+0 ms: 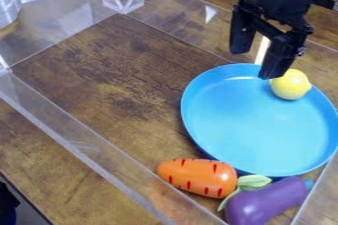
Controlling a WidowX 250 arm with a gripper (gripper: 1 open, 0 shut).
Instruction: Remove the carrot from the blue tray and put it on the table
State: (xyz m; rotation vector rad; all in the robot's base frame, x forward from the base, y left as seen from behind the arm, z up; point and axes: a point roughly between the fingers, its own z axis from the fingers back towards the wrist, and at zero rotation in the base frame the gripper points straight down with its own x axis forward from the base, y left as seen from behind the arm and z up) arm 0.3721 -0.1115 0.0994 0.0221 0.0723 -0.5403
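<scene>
The carrot (199,177) is orange with dark stripes and a pale green end. It lies on the table (119,81) just in front of the blue tray (251,120), beside its near rim, not on it. My gripper (259,57) hangs open at the tray's far rim, pointing down, its fingers apart with nothing between them. One black fingertip (274,67) stands right next to a yellow lemon (291,84) that rests on the tray's far right part.
A purple eggplant (267,200) lies at the front right, touching the carrot's leafy end. Low clear acrylic walls (66,130) border the tabletop, with one along the near left side.
</scene>
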